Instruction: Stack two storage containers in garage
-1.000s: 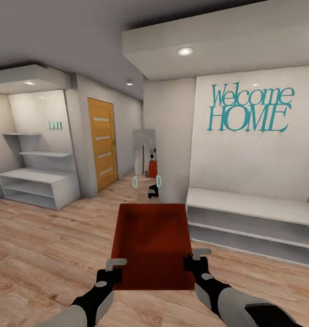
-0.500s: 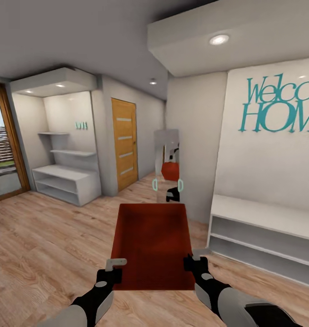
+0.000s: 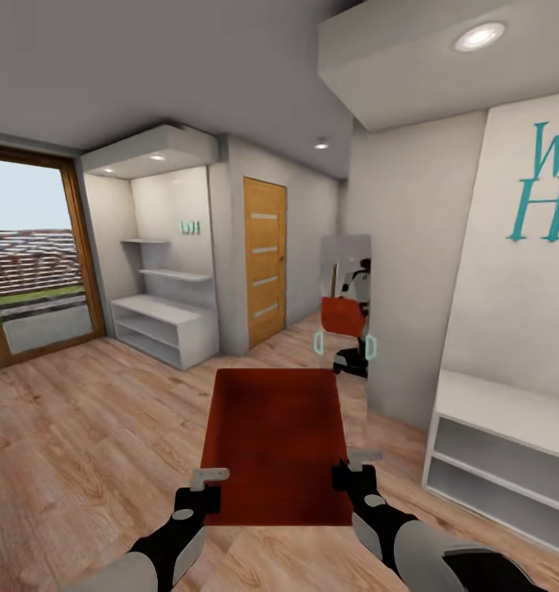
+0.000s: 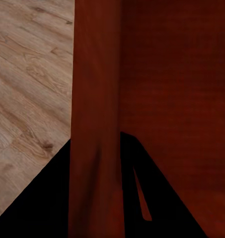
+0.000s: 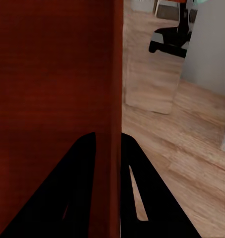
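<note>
Wood-floored hallway, striped door (image 3: 265, 259) at 12 o'clock. I carry one storage container (image 3: 275, 444), left end effector (image 3: 204, 487) and right end effector (image 3: 351, 469) clamped on its walls; garage, stacking pending.

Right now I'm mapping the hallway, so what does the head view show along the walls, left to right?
Glass door → white shelf unit → wooden door → mirror → teal wall lettering.

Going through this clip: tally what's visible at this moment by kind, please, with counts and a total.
Red container: 1
Grippers, left and right, each clamped on a side wall of the container: 2
Wooden door: 1
White shelf units, far and near: 2
Mirror: 1
Total: 7
</note>
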Robot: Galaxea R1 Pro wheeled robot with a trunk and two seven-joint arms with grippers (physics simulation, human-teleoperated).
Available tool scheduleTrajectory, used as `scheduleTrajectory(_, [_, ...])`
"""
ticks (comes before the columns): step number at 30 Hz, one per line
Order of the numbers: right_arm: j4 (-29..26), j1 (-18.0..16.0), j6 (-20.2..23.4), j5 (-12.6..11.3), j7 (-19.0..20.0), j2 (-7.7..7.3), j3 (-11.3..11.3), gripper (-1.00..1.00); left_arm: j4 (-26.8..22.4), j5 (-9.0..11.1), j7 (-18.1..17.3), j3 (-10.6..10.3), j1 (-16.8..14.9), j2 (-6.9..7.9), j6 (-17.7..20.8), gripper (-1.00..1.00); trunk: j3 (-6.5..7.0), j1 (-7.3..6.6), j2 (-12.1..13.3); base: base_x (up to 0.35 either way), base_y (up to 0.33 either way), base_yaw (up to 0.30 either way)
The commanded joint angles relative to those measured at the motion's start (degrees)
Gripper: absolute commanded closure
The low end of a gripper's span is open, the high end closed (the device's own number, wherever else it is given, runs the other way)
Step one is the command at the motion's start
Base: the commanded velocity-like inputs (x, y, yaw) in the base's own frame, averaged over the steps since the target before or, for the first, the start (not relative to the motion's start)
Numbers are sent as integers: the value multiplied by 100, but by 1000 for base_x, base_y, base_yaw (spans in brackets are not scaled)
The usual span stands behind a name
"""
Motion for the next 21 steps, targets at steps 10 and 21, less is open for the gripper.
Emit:
scheduleTrajectory(10, [26, -5, -29, -112, -56, -35, -145, 100, -16, -40, 113, 142, -11, 47, -41, 100, -9, 4, -6, 321, 0, 300])
scheduleTrajectory(21, [26, -5, -30, -112, -56, -35, -147, 100, -16, -40, 113, 142, -11, 47, -40, 100, -9, 4, -6, 321, 0, 300])
